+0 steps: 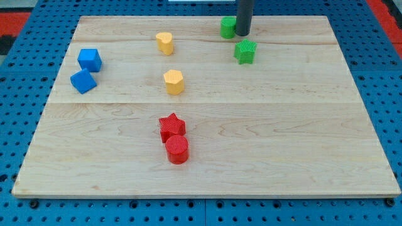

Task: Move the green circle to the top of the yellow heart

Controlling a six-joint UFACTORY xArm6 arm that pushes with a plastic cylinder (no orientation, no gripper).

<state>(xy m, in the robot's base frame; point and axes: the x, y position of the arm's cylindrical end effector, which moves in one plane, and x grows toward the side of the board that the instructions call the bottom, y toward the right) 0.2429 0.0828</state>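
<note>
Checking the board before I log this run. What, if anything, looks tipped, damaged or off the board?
Nothing stands out. All eight blocks sit flat on the board, none over an edge. My tip is beside the green circle, on the view's right.

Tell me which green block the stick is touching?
My tip touches the green circle block near the view's top edge, on the tip's left. The other green block, star-like, sits apart, just below the tip.

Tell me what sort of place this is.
Probably a robotics lab bench for tabletop pushing trials. A wooden board lies on a blue pegboard, small coloured blocks such as the red star are scattered on it, and my tip rests beside the green circle.
</note>
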